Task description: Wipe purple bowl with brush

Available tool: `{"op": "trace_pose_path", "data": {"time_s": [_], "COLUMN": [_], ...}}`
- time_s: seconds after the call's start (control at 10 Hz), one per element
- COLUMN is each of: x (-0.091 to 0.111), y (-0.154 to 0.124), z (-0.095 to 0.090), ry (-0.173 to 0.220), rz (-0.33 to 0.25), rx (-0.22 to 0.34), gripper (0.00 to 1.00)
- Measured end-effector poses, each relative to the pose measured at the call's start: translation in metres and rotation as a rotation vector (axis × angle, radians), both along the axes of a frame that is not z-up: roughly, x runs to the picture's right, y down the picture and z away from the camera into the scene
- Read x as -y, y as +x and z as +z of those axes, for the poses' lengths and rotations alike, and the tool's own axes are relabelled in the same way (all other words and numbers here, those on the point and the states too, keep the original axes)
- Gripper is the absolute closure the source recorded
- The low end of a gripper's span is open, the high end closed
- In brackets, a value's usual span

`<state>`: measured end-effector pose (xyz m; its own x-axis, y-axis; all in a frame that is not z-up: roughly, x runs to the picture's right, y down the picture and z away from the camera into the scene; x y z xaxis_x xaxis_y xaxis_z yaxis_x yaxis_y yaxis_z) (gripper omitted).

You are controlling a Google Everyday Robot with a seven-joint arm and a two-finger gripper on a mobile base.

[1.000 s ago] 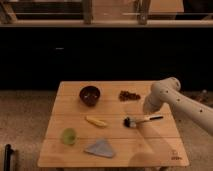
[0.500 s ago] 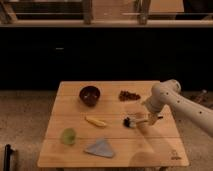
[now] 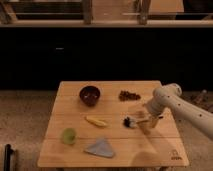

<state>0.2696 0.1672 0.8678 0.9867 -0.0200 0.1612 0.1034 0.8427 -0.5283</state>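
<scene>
Gripper sits low over the table, right of centre in the frame, at the end of a pale arm that comes in from the right edge and bends down at a rounded joint. It is right at the handle end of the brush. Whether it is spread, pressed together or pinching the handle cannot be told from this view.

The brush lies on the wood with its black head pointing left; its pale handle runs right and is lost under the gripper.

The bowl, dark and round, stands in the upper middle of the table, well apart from the brush and up and to the left of it. Near the table's far edge, to the right of the bowl, lies a small dark cluster; what it is cannot be told. A yellow piece lies below the bowl, to the left of the brush head. A pale green cup stands at the lower left of the table, and a grey cloth lies near the front edge, to the right of the cup.
</scene>
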Motion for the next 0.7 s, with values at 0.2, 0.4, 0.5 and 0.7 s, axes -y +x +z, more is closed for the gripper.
{"op": "trace_pose_path", "data": {"time_s": [0.2, 0.4, 0.5, 0.7], "x": [-0.011, -0.018, -0.018, -0.016], "y": [0.006, 0.009, 0.009, 0.010], "z": [0.009, 0.012, 0.013, 0.010], "ry": [-0.014, -0.031, -0.029, -0.029], "rz": [0.008, 0.006, -0.001, -0.007], "rx": [-0.003, -0.002, -0.003, -0.005], "gripper": [0.29, 0.47, 0.59, 0.78]}}
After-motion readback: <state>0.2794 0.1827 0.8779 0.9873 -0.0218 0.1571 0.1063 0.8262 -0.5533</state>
